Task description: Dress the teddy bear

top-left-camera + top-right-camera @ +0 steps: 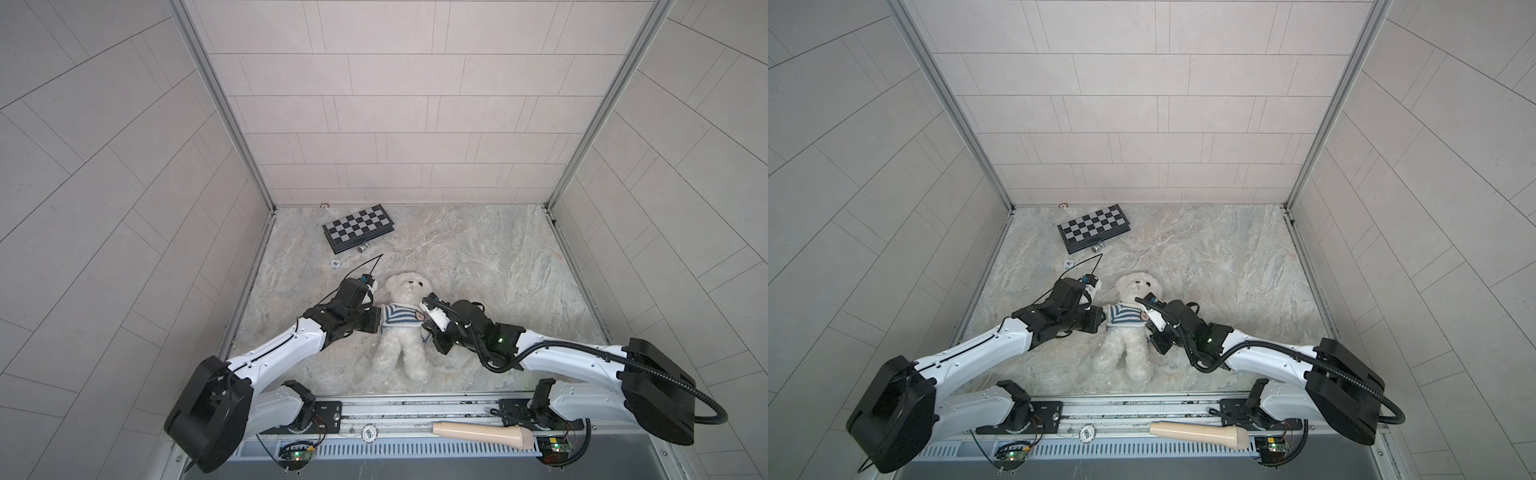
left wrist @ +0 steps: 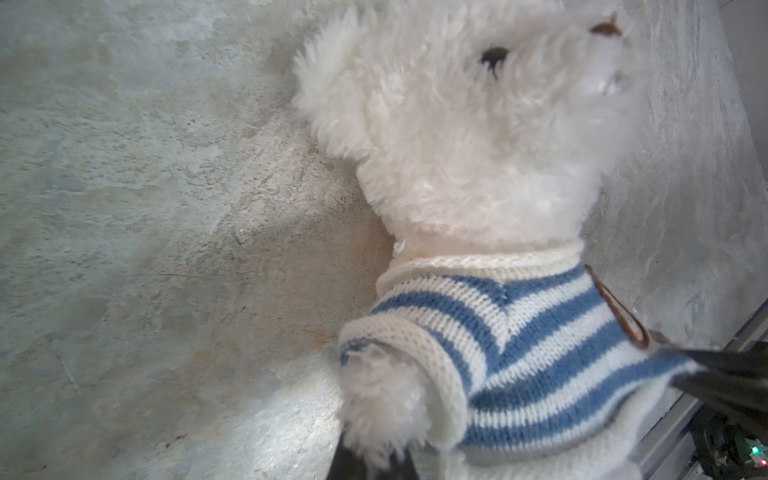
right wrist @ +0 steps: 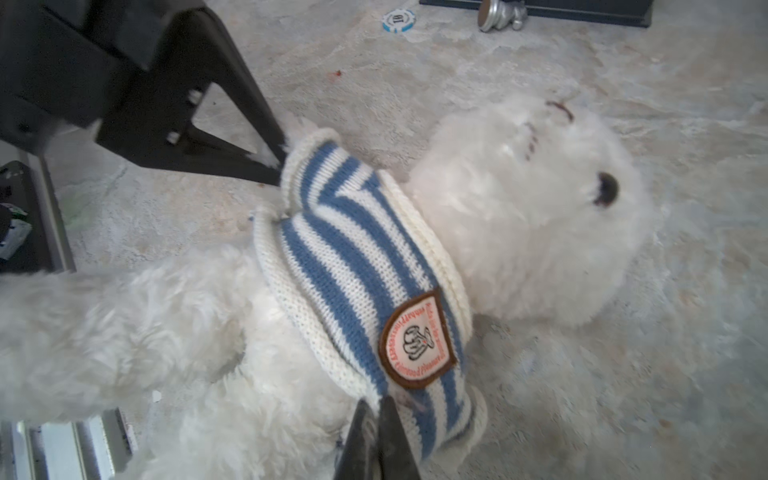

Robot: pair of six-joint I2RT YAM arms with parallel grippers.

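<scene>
**Both top views.** The teddy bear lies face up on the table. It is on the arm-base side of the chessboard, with its head toward the chessboard. A striped shirt covers its chest. The left gripper and right gripper meet the shirt from opposite flanks. Jaw state cannot be read here.

**Left wrist view.** The left gripper pinches the furry paw protruding from the sleeve. The right gripper has its tips pressed together on the shirt's far edge, and the fabric is drawn to a point.

**Right wrist view.** The right gripper pinches the shirt's edge just beside the badge. The left gripper nips paw fur at the opposite sleeve. A poker chip and a chess piece lie near the chessboard.
</scene>
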